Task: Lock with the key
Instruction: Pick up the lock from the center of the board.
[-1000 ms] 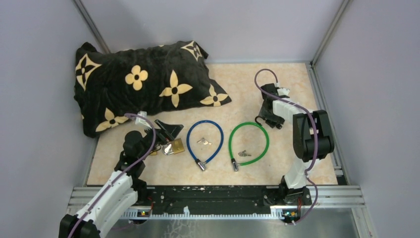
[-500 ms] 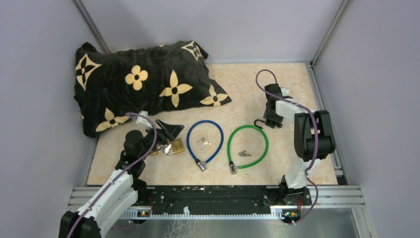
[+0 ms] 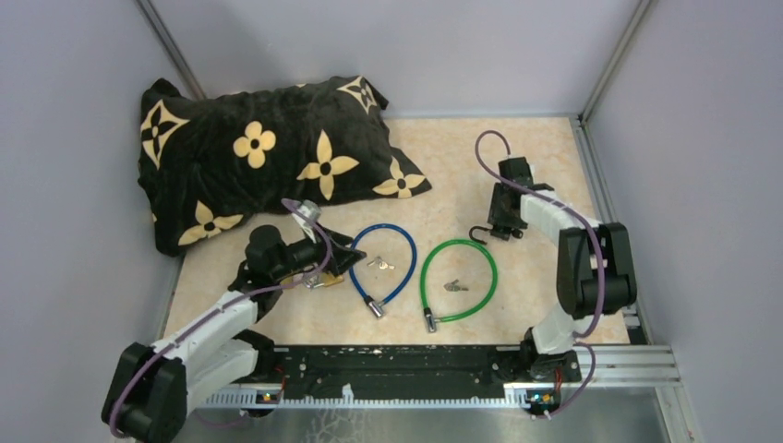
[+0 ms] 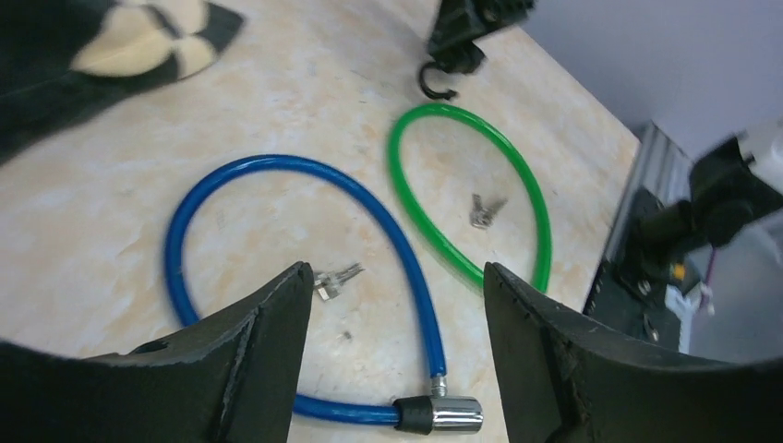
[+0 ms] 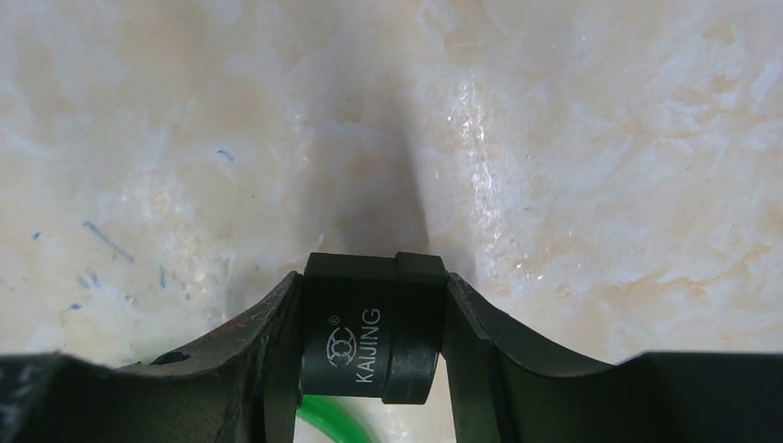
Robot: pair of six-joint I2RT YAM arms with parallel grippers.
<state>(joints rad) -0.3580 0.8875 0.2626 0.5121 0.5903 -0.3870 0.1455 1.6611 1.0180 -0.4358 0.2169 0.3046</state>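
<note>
Right gripper is clenched on the body of a black padlock, approx 2 o'clock on the bench. Its jaws pinch the padlock's sides, stamped face toward the wrist cam, w/ a bit of green cable showing just below. Prob. reason: a firm hold stops the padlock rolling or twisting once a key goes in and turns, so this arm acts as the vice. Keyhole not visible, so can't tell which way it faces. The green cable lock's silver barrel lies at 6 o'clock of its loop, both cable ends joined at it, so that lock is closed. Its keys sit loose inside the green loop, nothing touching them. Left gripper is released, jaws apart w/ nothing btw them, hanging by the left edge of the blue cable lock, approx 8 o'clock on the bench. Its cam looks across the blue loop and the second set of keys lying inside it. Judging by that, it's the free hand for fetching a key, though which set it's after I can't tell. A brass padlock peeks out from under that arm. Black pillow sits at 10 o'clock, out of the way.
</note>
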